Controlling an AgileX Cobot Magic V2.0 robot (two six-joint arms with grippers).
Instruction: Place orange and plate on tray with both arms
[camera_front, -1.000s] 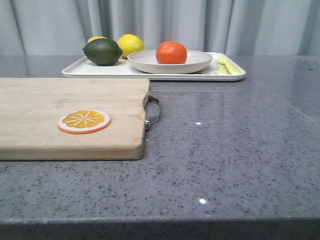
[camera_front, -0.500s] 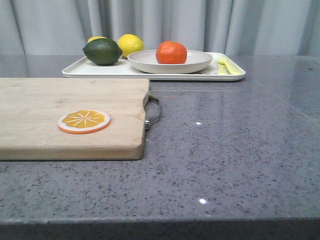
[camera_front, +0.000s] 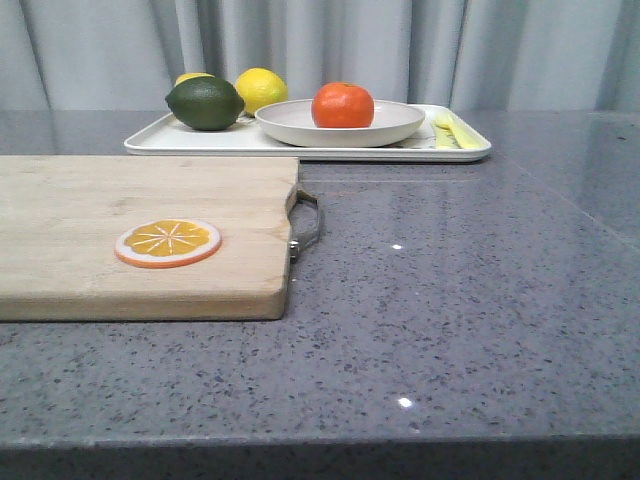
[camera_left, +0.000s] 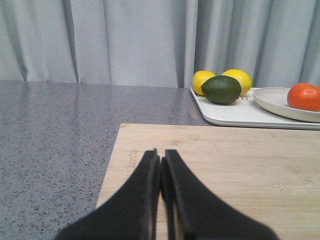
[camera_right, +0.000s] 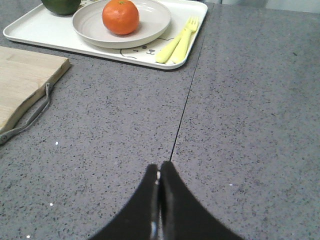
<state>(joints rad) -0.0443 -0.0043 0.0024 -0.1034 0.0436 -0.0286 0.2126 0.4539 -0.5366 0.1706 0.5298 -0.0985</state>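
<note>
The orange (camera_front: 342, 105) sits in the off-white plate (camera_front: 395, 125), and the plate rests on the white tray (camera_front: 170, 143) at the back of the table. They also show in the right wrist view: the orange (camera_right: 120, 16), the plate (camera_right: 155, 20), the tray (camera_right: 35, 30); and in the left wrist view: the orange (camera_left: 304, 96), the plate (camera_left: 272, 98), the tray (camera_left: 235, 114). My left gripper (camera_left: 160, 155) is shut and empty over the wooden cutting board (camera_left: 240, 160). My right gripper (camera_right: 159, 166) is shut and empty over bare counter, well short of the tray. Neither gripper shows in the front view.
A dark green lime (camera_front: 205, 102) and two lemons (camera_front: 261, 89) lie on the tray's left end. A yellow fork (camera_front: 450, 130) lies on its right end. The cutting board (camera_front: 130, 235) with a metal handle (camera_front: 307, 225) holds a flat orange slice (camera_front: 168, 242).
</note>
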